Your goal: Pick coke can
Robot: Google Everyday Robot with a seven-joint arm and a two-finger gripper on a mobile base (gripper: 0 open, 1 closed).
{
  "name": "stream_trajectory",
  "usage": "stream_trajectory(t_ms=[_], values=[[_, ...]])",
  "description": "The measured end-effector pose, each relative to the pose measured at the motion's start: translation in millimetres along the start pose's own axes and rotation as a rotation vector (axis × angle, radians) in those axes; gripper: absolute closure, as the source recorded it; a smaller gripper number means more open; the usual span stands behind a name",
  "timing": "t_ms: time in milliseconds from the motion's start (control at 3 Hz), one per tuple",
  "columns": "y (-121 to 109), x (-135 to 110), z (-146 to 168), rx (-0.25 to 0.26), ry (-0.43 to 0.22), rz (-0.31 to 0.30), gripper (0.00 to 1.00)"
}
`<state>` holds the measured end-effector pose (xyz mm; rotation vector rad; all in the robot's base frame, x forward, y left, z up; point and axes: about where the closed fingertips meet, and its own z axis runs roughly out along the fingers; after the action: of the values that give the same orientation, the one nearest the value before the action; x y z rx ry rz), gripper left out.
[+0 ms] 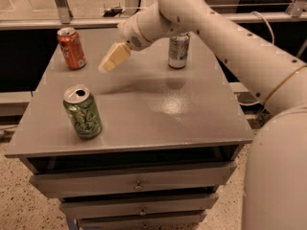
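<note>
Red-orange coke can (71, 48) stands upright at ten o'clock on the grey table (144, 114). Your gripper (114, 58) hovers near it at its three o'clock, not touching; clenched or released, you cannot tell. Green can (83, 111) at eight o'clock, silver-grey can (178, 50) at one.

coke can (71, 48) upright at far left corner of grey table (158, 123), gripper (106, 66) hovers just right of it, not touching, green can (83, 111) upright front left, silver-grey can (178, 50) upright at far edge
</note>
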<state>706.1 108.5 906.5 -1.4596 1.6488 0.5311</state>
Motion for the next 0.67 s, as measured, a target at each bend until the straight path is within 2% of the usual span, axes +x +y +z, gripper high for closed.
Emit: stream_trajectory(t_ms=[333,667], values=[[-14,-14,27,0.006,-0.099,0.016,0.00],[-21,-33,54,-0.013,-0.197,0.050,0.00]])
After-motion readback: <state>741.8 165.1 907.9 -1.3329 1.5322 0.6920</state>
